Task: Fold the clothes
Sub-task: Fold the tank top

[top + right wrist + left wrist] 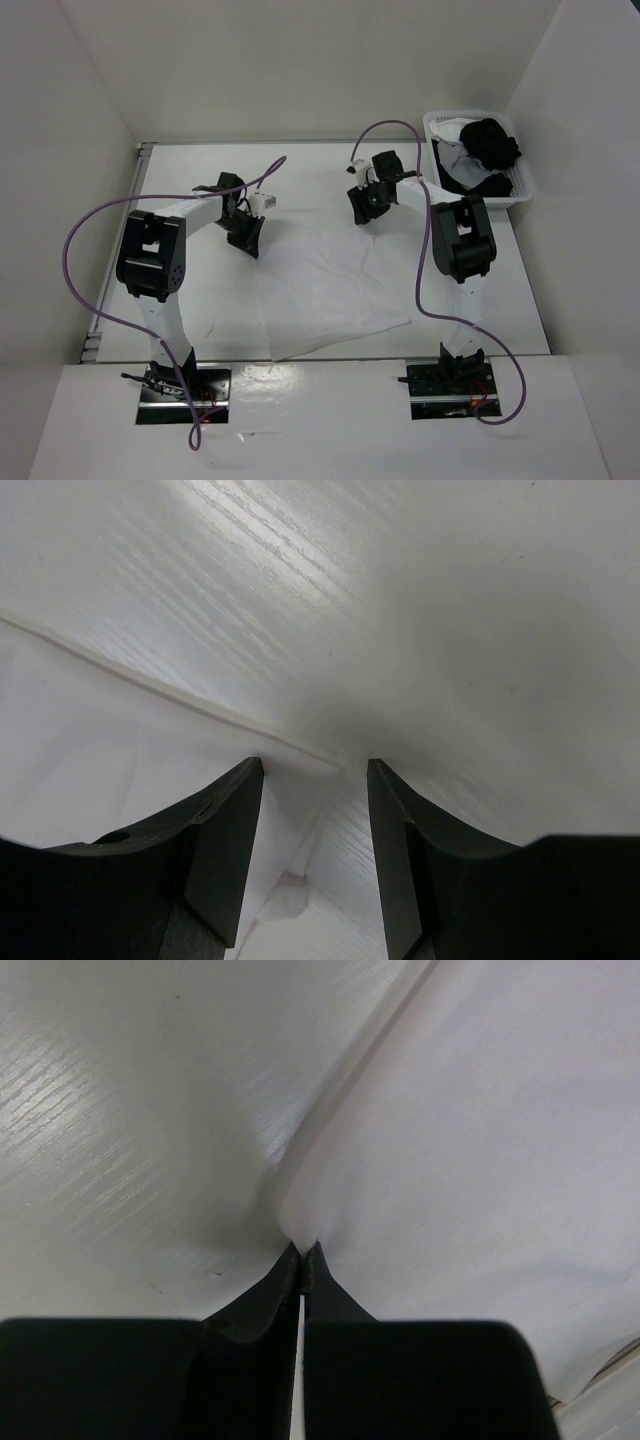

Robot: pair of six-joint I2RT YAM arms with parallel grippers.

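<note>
White table point(200, 180), clothes point(330, 290) flat mid-table. Left hand point(302, 1252) pinched shut on far-left corner. Right hand point(315, 768) open over far-right hem, holding nothing. I'd lower it, grip the hem, then lift both evenly.

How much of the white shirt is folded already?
Just starting. The thin white cloth garment lies spread on the white table, no fold showing. The black left hand pinches its edge; the black right hand is open over another edge. All the folding is left.
</note>
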